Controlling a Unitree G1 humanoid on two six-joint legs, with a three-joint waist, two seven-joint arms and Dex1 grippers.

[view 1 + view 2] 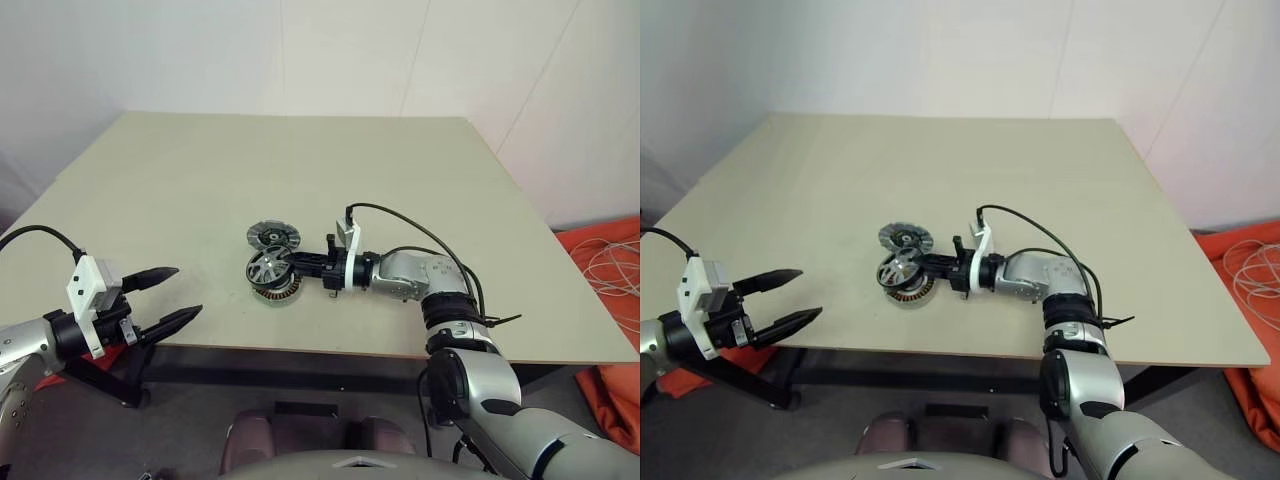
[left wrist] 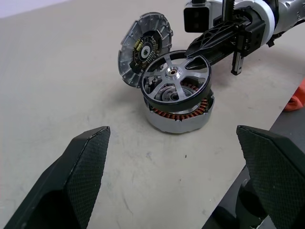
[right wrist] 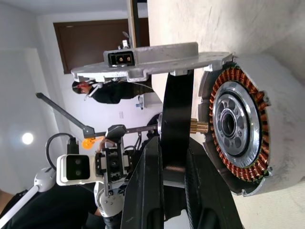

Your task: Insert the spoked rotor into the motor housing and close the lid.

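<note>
Pinching the wheel [image 1: 266, 266] by its rim in my right pincer [image 1: 296, 264], tilted just over the copper-wound housing [image 1: 280, 289] mid-table [image 1: 300, 170]. Lid [image 1: 273, 236] sits right behind. Left pincer [image 1: 172, 295] gapes wide, well off.

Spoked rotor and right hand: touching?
Touching. The right wrist view shows the right hand with both fingers clamped on the dark rim of the spoked rotor, beside the motor housing.

You've got shiny metal spoked rotor [image 2: 175, 78], copper-wound silver motor housing [image 2: 178, 114], ribbed grey metal lid [image 2: 143, 46], matt beige table [image 1: 200, 180].
</note>
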